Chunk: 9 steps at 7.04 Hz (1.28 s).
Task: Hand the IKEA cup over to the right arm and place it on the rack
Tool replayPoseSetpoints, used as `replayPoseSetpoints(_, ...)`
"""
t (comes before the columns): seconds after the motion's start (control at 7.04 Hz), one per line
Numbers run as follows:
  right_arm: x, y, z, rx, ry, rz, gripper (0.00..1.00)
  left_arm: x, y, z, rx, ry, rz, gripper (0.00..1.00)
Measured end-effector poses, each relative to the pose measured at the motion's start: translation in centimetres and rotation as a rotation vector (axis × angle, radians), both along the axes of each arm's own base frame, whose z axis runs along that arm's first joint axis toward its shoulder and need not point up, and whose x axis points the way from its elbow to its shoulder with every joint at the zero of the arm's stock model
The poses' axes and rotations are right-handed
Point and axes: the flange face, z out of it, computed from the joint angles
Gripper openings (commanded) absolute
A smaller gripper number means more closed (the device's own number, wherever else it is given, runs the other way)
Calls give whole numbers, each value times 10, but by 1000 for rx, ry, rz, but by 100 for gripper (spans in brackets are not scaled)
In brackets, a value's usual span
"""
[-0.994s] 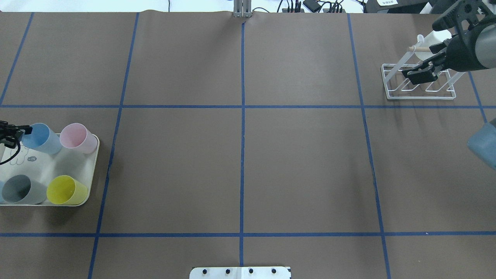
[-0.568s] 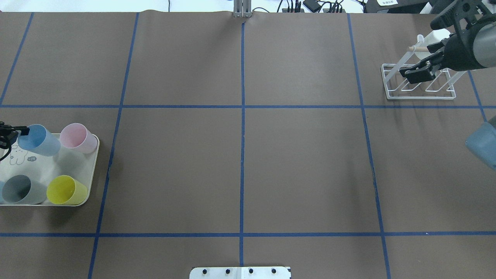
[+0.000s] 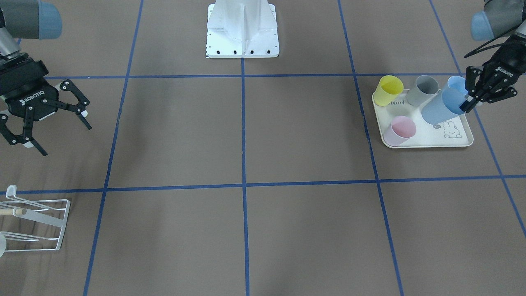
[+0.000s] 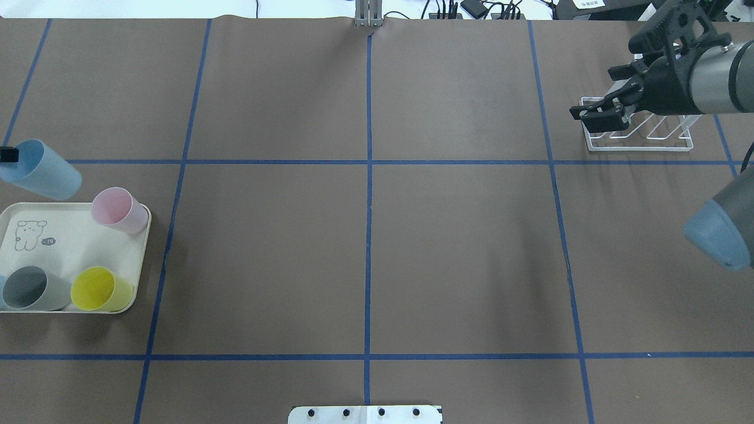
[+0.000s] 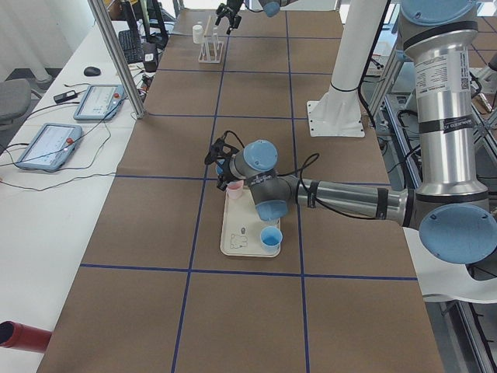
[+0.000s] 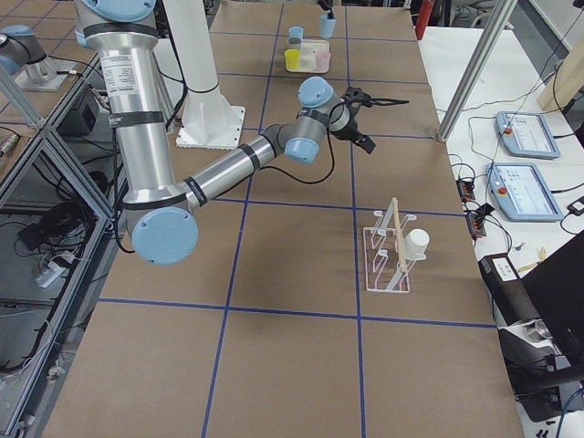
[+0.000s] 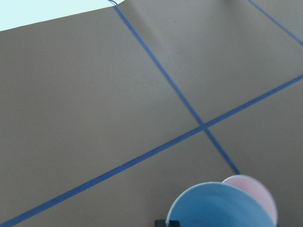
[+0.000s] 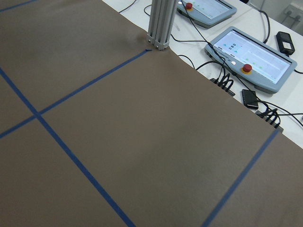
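Observation:
A blue IKEA cup (image 3: 441, 107) hangs tilted above the cream tray (image 3: 427, 140), with my left gripper (image 3: 467, 103) shut on its rim. In the overhead view the cup (image 4: 40, 169) sits beyond the tray's far edge, at the table's left side. The left wrist view shows its open mouth (image 7: 220, 209). My right gripper (image 3: 65, 137) is open and holds nothing. Overhead, the right gripper (image 4: 592, 116) hovers over the left end of the white wire rack (image 4: 645, 143). The rack (image 6: 388, 257) stands at the far right of the table.
On the tray (image 4: 65, 241) stand a pink cup (image 4: 118, 209), a grey cup (image 4: 29, 287) and a yellow cup (image 4: 100, 288), plus another blue cup (image 3: 456, 83). A white cup (image 6: 417, 243) hangs on the rack. The robot base (image 3: 242, 31) stands at mid-table.
My left gripper has lifted the blue cup off the tray and carried it toward the far side. My right gripper has drawn leftward and up from the rack, still open.

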Motion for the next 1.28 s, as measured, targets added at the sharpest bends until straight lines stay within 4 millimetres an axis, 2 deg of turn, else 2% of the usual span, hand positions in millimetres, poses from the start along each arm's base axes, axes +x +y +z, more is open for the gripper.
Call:
replayPoseSetpoints(0.14, -13, 1, -21, 26, -41, 0, 100, 4, 1, -47, -124, 135, -23, 0)
replayPoseSetpoints(0.43, -47, 11, -49, 87, -68, 37, 100, 25, 5, -121, -378, 373, 8, 0)
replayPoseSetpoints(0.71, -112, 31, -114, 197, -128, 59, 100, 71, -3, -181, -624, 515, 65, 0)
replayPoseSetpoints(0.99, -165, 64, -152, 286, -144, 43, 100, 122, -11, -235, -776, 574, 67, 0)
replayPoseSetpoints(1.28, -203, 100, -165, 383, -119, -40, 100, 169, -3, -263, -826, 588, 79, 0)
